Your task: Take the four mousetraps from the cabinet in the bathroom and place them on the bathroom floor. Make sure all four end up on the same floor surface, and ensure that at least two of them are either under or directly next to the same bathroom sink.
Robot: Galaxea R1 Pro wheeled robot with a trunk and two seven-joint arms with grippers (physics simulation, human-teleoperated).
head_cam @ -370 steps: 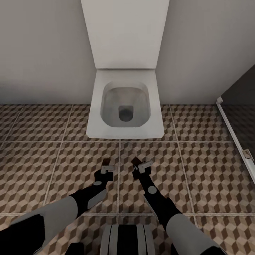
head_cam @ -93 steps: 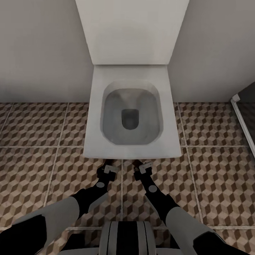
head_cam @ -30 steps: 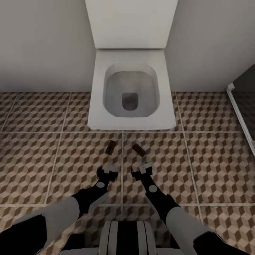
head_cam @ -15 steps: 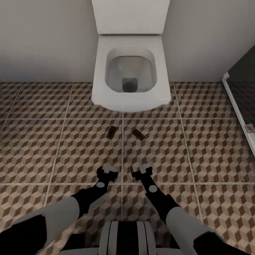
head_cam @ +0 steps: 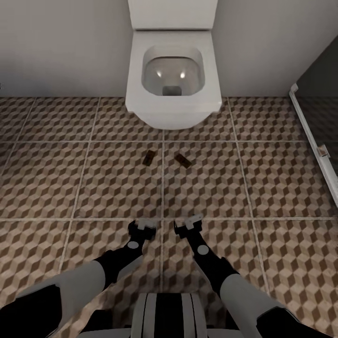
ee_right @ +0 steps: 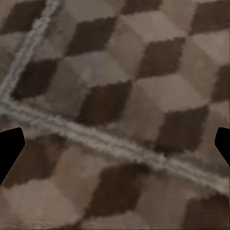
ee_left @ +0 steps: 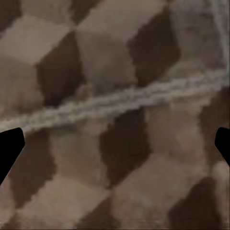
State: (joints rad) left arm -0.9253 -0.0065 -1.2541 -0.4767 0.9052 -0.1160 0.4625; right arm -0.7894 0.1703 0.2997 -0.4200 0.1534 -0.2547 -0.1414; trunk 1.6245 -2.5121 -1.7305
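**Two traps down by the toilet, none yet by a sink**

Head view: two mousetraps lie flat on the bathroom floor (head_cam: 70,178), the left mousetrap (head_cam: 149,158) and the right mousetrap (head_cam: 182,160) near each other on either side of a grout line, just in front of the white toilet (head_cam: 172,75). Both rest on the same cube-patterned tiles. The left gripper (head_cam: 142,227) and right gripper (head_cam: 188,224) hang low over the tiles, well short of the traps, each with jaws apart and nothing between them. A dark shower edge (head_cam: 313,145) runs along the right side.

Left wrist view: patterned tile with a pale grout line crossing it; the dark fingertips (ee_left: 9,148) sit at the far edges, so the jaws stand wide and hold nothing.

Right wrist view: the same story, grout lines over tile, fingertips (ee_right: 9,146) spread to the edges, no trap held.

Judged from this, half the traps are on the floor. The other two are presumably yet to be fetched from the cabinet, and at least two must end up under or right beside the sink, which the toilet spot likely does not satisfy.
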